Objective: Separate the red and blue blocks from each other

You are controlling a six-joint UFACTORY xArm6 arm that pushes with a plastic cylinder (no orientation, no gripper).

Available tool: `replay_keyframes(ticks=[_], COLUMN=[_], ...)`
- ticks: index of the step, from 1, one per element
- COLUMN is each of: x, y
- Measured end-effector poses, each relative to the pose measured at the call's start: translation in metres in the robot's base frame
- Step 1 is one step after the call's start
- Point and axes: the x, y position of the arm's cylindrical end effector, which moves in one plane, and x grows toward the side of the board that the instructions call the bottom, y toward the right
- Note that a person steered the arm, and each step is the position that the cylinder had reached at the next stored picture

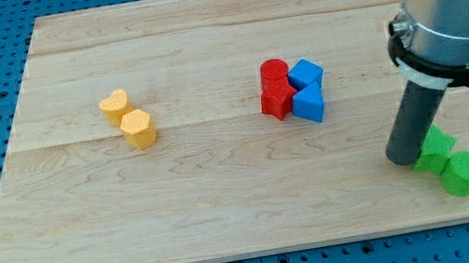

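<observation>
Spreading wide across the view, a pale wooden board [228,208]. Standing at the view's right, the arm's dark rod [414,122], carrying no gripper to open or close, my tip [406,159] resting just beside two green blocks [449,163] and well apart from the cluster. Sitting near the board's middle, pressed together: two red blocks [276,89] on the left, two blue blocks [307,90] on the right. Lying far left, two yellow blocks [127,117]. Separation apparently not yet begun; next, probably travelling leftward and wedging into the red-blue seam.
</observation>
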Motion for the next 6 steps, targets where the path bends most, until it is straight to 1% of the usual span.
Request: replay_keyframes(ticks=[2, 4, 6], x=[-0.053, -0.054, -0.058], y=[-0.028, -0.037, -0.116])
